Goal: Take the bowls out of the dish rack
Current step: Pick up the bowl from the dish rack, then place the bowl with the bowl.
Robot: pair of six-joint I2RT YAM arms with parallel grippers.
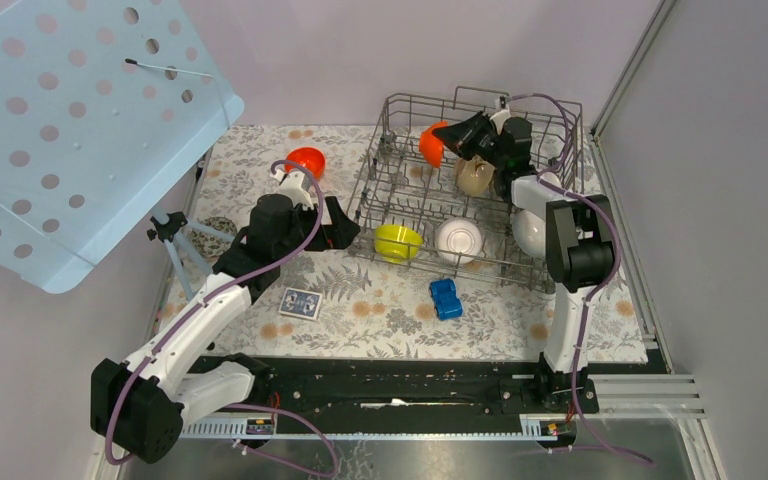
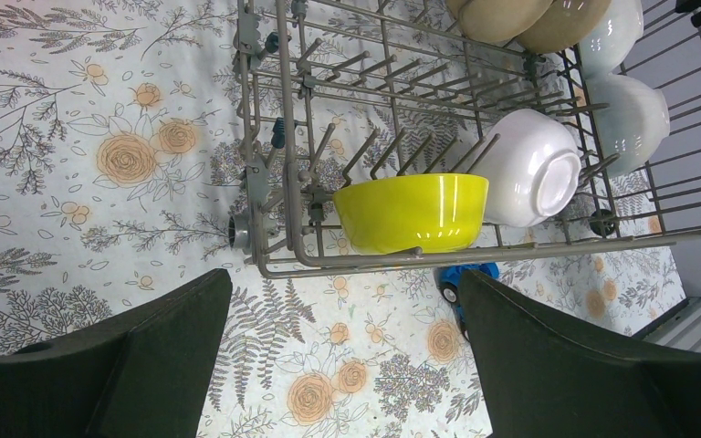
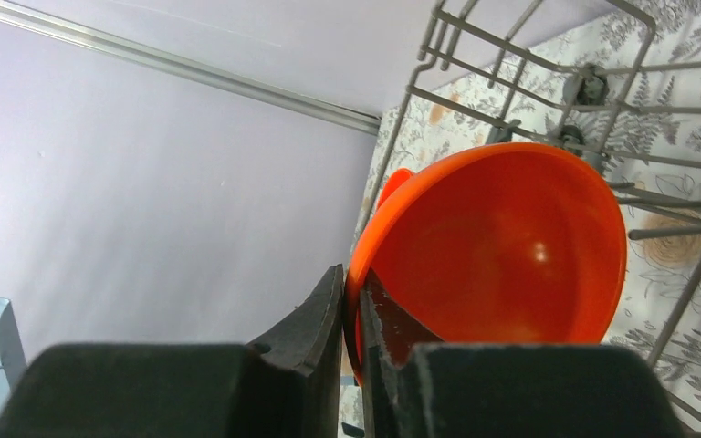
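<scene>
On the floral tablecloth (image 1: 390, 310), the right gripper (image 3: 352, 294) is clamped on the rim of an orange bowl (image 3: 502, 246) at the dish rack's (image 1: 375, 185) far left corner, while the left gripper (image 2: 342, 292), jaws wide apart, faces the nearer yellow-green bowl (image 2: 411, 212) directly ahead inside the rack.

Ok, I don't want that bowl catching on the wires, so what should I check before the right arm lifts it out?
1. Grip: right tool shut on the orange bowl at its rim: ok.
2. Bowl free of the dish rack tines: cannot tell; wires run close beside it.
3. The left tool open and empty: ok.
4. Left tool outside the rack, at its near corner: ok.
5. Bare table left of the rack for setting down: ok.
</scene>
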